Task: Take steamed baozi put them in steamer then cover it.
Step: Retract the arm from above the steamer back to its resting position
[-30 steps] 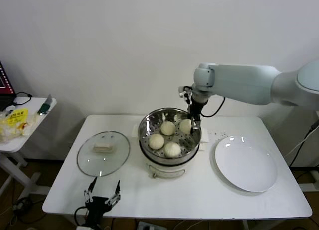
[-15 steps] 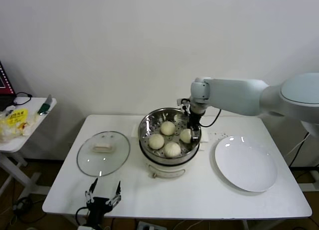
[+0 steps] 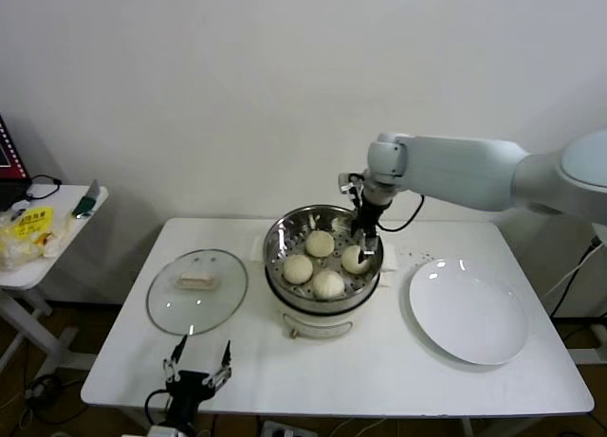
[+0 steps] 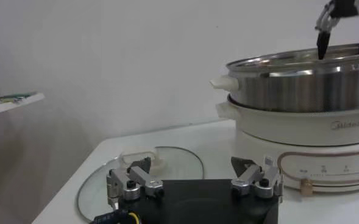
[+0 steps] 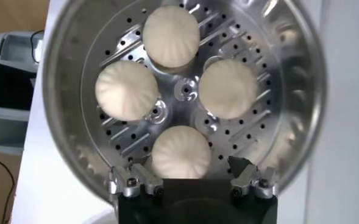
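Lowered slightly since a moment ago, right claw (image 3: pixel 364 236) hangs spread over the steamer (image 3: pixel 277 247), where four baozi (image 5: pixel 180 152) rest. Cover (image 3: pixel 196 290) lies left on the tabletop (image 3: pixel 379 361); left claw (image 3: pixel 196 367) spread, near edge.

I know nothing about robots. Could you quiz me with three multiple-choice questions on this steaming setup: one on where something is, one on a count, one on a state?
1. Where is the glass lid?
A. On the steamer
B. Flat on the table, on the steamer's left
C. On the white plate

2. How many baozi lie in the steamer?
A. Two
B. Three
C. Four

3. What state is the right tool in?
A. Open, above a baozi
B. Shut on the lid
C. Holding the plate

Answers:
1. B: the lid lies on the table, left of the steamer.
2. C: the right wrist view shows four baozi.
3. A: its fingers stand apart, gripping nothing.
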{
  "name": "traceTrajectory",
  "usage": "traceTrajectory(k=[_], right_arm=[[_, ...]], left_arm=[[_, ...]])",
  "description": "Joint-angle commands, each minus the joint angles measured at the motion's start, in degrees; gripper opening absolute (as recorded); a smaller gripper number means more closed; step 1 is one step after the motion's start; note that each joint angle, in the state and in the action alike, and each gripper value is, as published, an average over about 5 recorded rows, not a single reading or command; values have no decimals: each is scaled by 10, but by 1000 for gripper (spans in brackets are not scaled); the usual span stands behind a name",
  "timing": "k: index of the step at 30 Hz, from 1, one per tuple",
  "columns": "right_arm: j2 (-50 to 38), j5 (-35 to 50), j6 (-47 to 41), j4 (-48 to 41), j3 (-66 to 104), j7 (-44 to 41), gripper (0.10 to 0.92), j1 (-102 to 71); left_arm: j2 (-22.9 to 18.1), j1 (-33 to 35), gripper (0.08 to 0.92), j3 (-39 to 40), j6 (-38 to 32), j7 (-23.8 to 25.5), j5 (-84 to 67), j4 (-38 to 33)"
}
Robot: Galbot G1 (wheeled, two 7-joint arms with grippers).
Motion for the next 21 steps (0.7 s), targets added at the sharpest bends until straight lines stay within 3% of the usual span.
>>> traceTrajectory(k=[1, 8, 14, 21], right_arm=[[-111, -16, 37, 71, 41, -1, 823, 75], [-269, 8, 128, 145, 156, 168, 823, 19], [-414, 8, 178, 232, 352, 296, 823, -164], [-476, 23, 251, 270, 629, 390, 823, -441]], left_arm=[[0, -2, 823, -1, 1, 0, 1, 0], [2, -14, 823, -9, 9, 3, 6, -2], [12, -37, 823, -26, 21, 11, 21, -5], [20, -66, 823, -35, 66, 17, 85, -11]])
